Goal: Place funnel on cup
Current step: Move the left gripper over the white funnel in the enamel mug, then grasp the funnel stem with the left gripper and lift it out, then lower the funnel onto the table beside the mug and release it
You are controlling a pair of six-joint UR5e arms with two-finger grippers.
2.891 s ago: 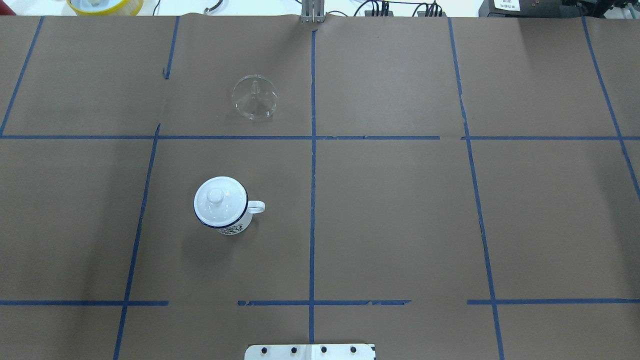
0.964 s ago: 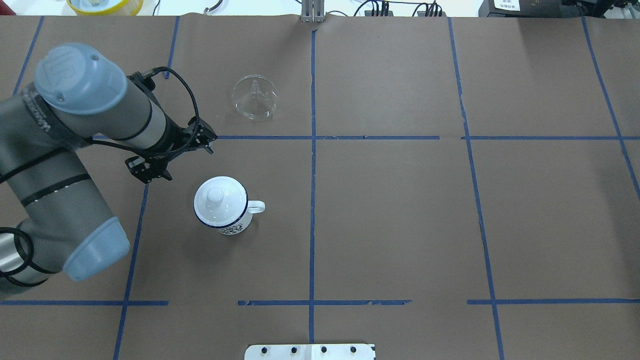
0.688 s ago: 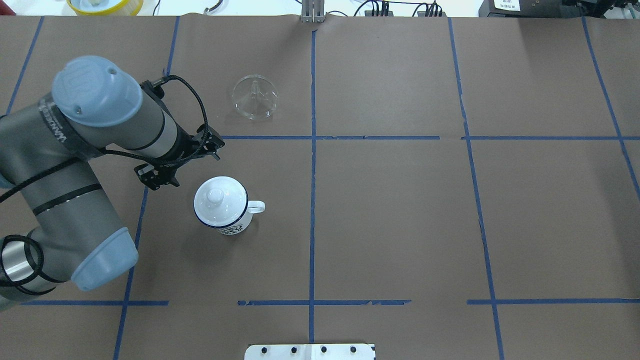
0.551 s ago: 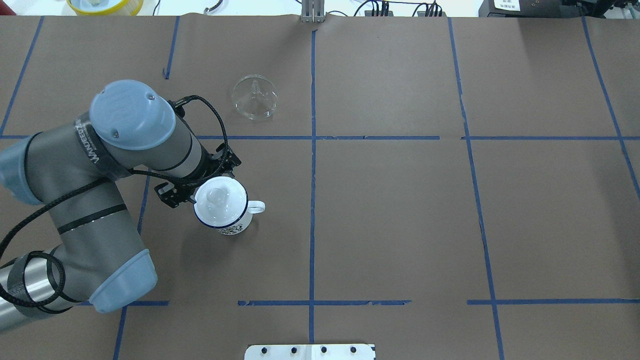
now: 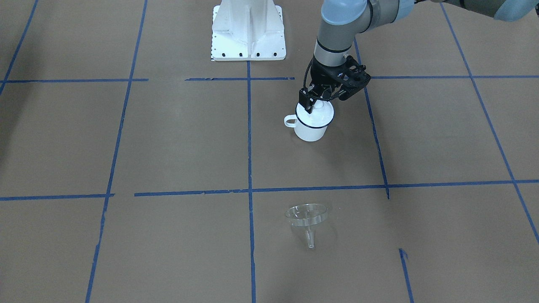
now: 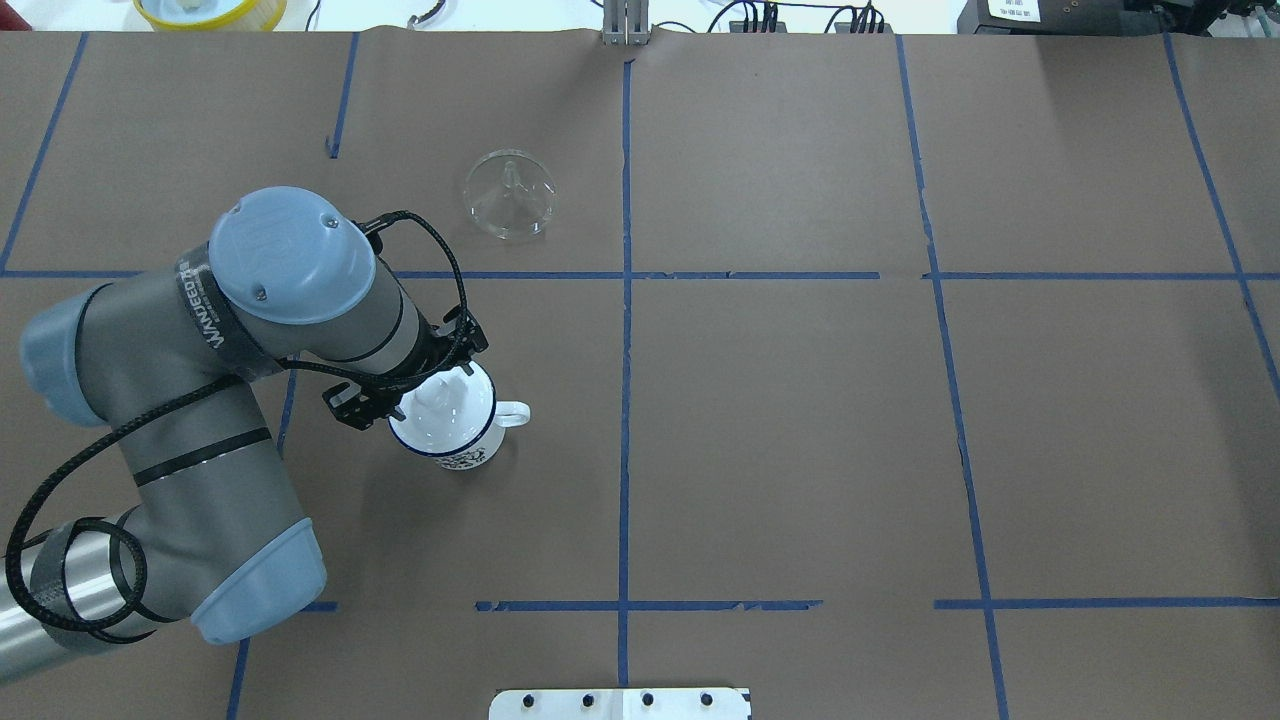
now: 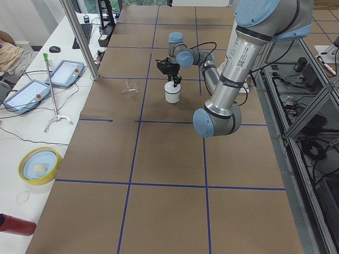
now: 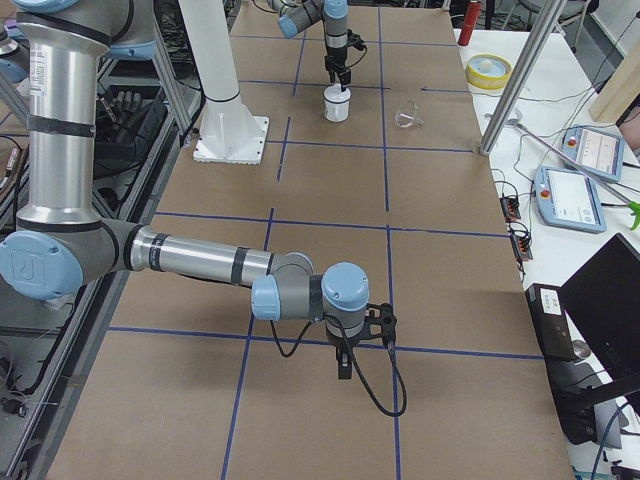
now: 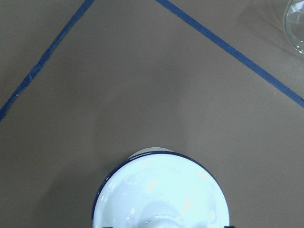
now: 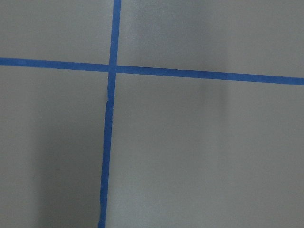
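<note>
The cup (image 6: 462, 452) is a white mug with a dark blue rim, standing left of the table's middle, but right of it in the front view (image 5: 310, 129). A white domed lid (image 6: 450, 420) with a knob sits on it and fills the bottom of the left wrist view (image 9: 161, 190). My left gripper (image 6: 432, 385) hangs right over the lid, its fingers open on either side of the knob (image 5: 316, 105). The clear funnel (image 6: 510, 193) lies apart on the far side, spout pointing away from me (image 5: 306, 216). My right gripper (image 8: 343, 365) shows only in the exterior right view, low over bare paper; it is open.
Brown paper with blue tape lines covers the table (image 6: 800, 430). The white base plate (image 5: 248, 42) is at my edge. A yellow bowl (image 6: 210, 10) and cables lie beyond the far edge. A metal pole (image 7: 79, 39) and control pendants stand on the side bench.
My left arm came in from the left and swung over the cup; its gripper now sits over the lid's knob. The cup and funnel have not moved.
</note>
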